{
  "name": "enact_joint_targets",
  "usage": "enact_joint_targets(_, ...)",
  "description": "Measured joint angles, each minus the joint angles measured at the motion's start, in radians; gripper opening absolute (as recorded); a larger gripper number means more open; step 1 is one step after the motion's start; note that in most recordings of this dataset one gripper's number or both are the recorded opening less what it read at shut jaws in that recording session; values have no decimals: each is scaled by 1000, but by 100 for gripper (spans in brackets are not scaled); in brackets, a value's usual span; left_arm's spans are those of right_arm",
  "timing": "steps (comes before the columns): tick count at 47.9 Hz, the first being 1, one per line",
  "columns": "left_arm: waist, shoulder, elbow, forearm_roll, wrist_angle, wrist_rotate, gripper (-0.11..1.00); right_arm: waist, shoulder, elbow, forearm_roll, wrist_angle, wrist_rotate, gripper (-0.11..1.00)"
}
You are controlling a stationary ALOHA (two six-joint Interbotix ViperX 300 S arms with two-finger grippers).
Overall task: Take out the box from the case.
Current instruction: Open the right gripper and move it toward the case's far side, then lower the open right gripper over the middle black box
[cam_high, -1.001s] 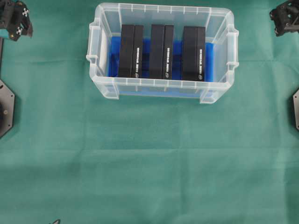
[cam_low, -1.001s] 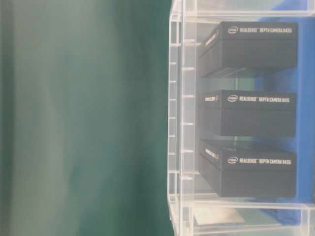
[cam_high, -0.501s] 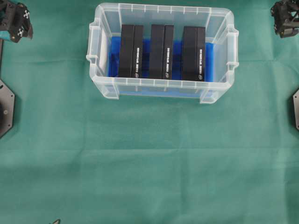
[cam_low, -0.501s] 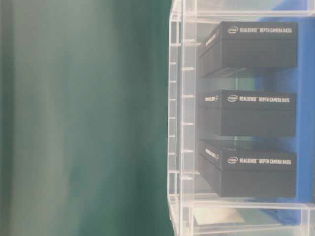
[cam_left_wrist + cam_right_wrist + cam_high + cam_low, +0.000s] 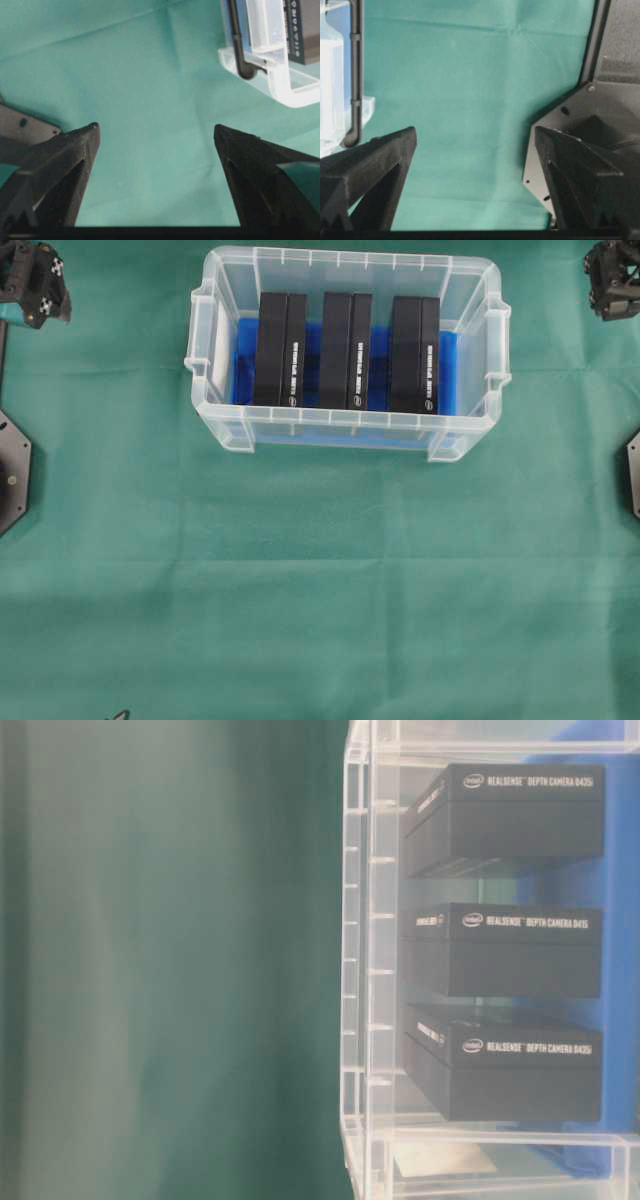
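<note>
Three black boxes (image 5: 281, 350) (image 5: 347, 351) (image 5: 415, 355) all sit upright in the case (image 5: 345, 430), none lifted, so the task looks unstarted. Left gripper (image 5: 156, 134) fingers (image 5: 75, 150) are spread wide and empty, hovering over green bench (image 5: 300, 580) cloth; the case corner lies ahead and to the right of them. Right gripper (image 5: 475, 134) fingers (image 5: 390, 152) are likewise splayed and grasp nothing, with the case edge off to their left.

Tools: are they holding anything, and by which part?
Nothing is held. The left tool and right tool are open over bare cloth, away from the case.
</note>
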State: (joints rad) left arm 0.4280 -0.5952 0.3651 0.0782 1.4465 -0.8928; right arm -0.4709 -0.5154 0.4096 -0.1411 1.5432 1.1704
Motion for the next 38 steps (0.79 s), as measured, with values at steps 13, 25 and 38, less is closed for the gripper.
enact_joint_targets(13, 0, 6, 0, 0, 0, -3, 93, 0, 2, 0, 3, -2, 34, 94)
enact_joint_targets(25, 0, 14, 0, 0, 0, -5, 93, 12, 55, -20, 11, -41, 71, 94)
enact_joint_targets(38, 0, 29, 2, 0, 0, -5, 93, 41, 172, -106, 26, -109, 100, 94)
